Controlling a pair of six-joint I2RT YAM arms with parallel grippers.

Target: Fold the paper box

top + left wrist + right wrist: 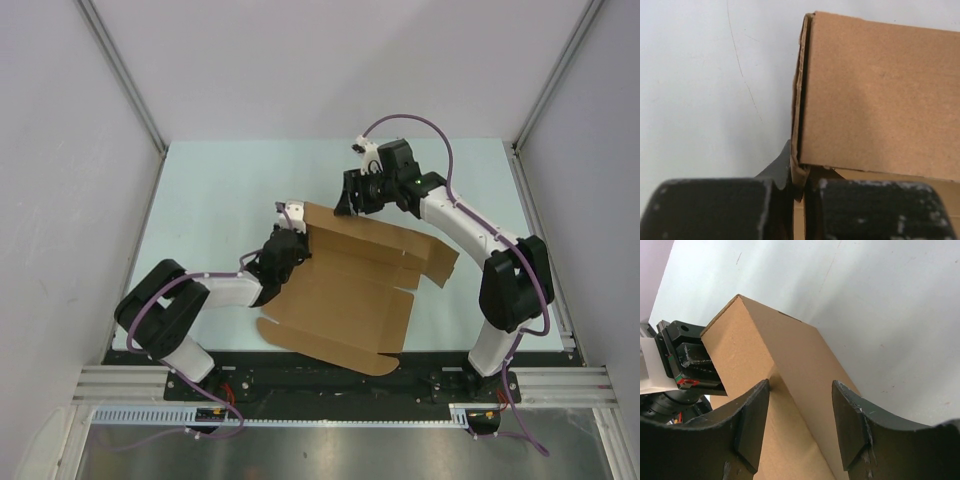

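**Desk:** What is in the box?

**Operator:** From my console I see only its own brown board. The box (350,290) sits mid-table (220,190), between my two arms. It is half-formed, a shallow unprinted tray with its floor showing plain.

**Desk:** And its shape?

**Operator:** The far wall (375,232) stands upright, folded into a thick ridge with a sharp top corner. The lid (330,345), rounded along its near edge, lies flat toward the arm bases. A side flap (442,265) curls outward on the right.

**Desk:** And the grippers?

**Operator:** My left gripper (799,182) is clenched on a thin cardboard edge at the box's far left corner, one finger on either side of it. My right gripper (800,405) straddles the far wall from above, with its jaws apart and the ridge between them. I cannot tell whether they press on it.
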